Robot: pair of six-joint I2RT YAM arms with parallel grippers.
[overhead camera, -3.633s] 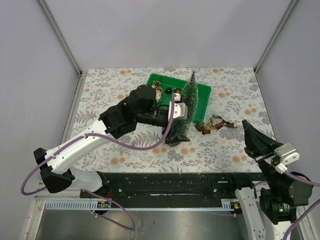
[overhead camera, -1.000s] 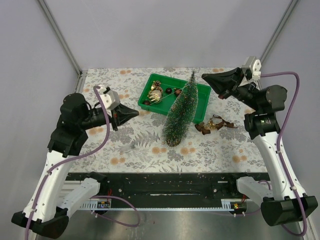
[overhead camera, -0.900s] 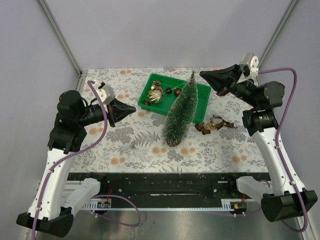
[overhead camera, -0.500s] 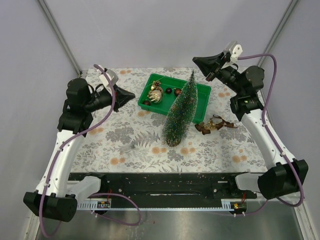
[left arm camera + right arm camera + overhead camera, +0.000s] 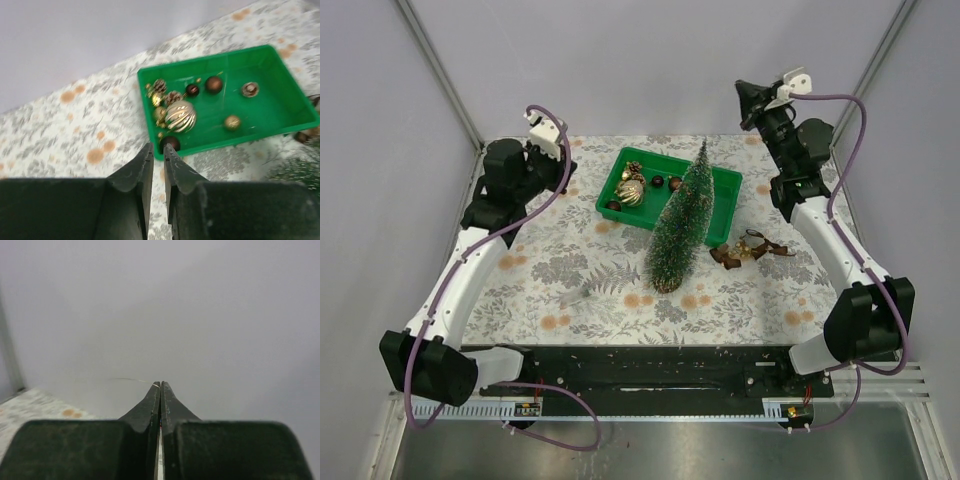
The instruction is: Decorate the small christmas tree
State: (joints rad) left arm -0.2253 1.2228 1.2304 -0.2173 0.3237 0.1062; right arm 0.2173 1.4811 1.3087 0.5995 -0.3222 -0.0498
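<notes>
The small christmas tree (image 5: 680,222) stands upright on the floral table, its tip over the green tray (image 5: 724,196); only blurred bristles (image 5: 301,170) show at the left wrist view's edge. In the tray (image 5: 272,102) lie a gold-striped ball (image 5: 181,115), a dark red ball (image 5: 170,143), pine cones and small baubles. My left gripper (image 5: 566,165) hangs high, left of the tray, its jaws (image 5: 157,147) a narrow gap apart and holding nothing. My right gripper (image 5: 741,89) is raised at the back right, facing the wall, shut (image 5: 160,384), with a thin pale strand at its tip.
A brown ribbon ornament (image 5: 750,248) lies on the table right of the tree's base. Grey walls with metal corner posts (image 5: 440,70) close in the table at the back and sides.
Both arms have swung towards the back of the table. The left jaws have nearly closed. The right gripper still faces the back wall.
</notes>
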